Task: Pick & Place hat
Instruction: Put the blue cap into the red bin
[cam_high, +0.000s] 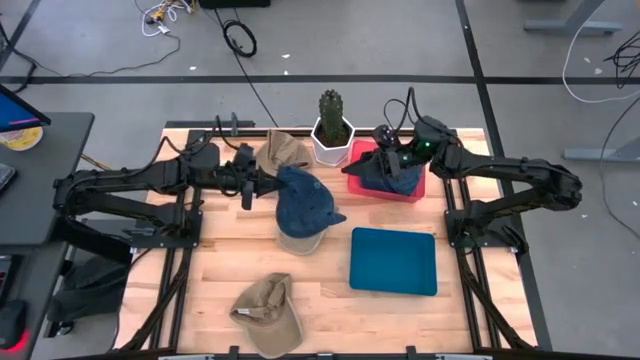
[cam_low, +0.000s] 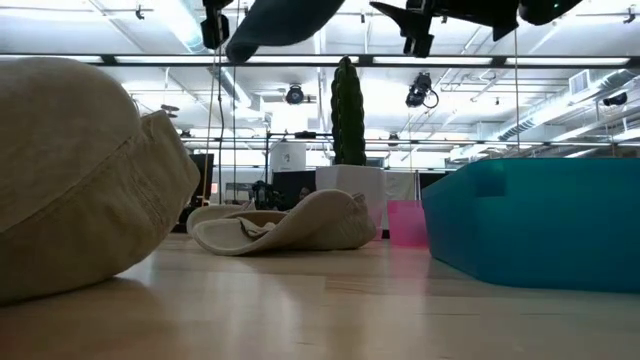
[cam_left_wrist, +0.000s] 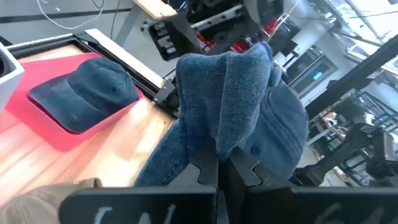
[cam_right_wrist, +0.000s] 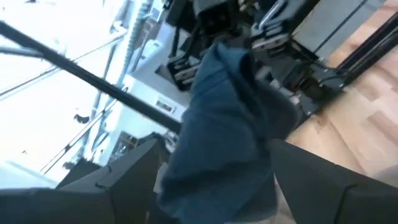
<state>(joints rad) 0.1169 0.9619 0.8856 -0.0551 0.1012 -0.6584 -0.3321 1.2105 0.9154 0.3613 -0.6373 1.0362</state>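
The left gripper (cam_high: 262, 185) was clamped on a blue hat (cam_high: 305, 200), dangling it above the middle of the counter (cam_high: 210, 280). A tan hat (cam_high: 281, 152) lay at about 11 o'clock and another tan hat (cam_high: 266, 312) near 7. Over at 1 o'clock, the right gripper (cam_high: 385, 150) hung spread wide over a second blue hat (cam_high: 392, 176) sitting in the pink tray (cam_high: 415, 187).

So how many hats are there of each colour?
Blue hats: 2 (lifted hat, dark hat in the red tray)
Tan hats: 3 (back hat, middle hat, front hat)
Total: 5
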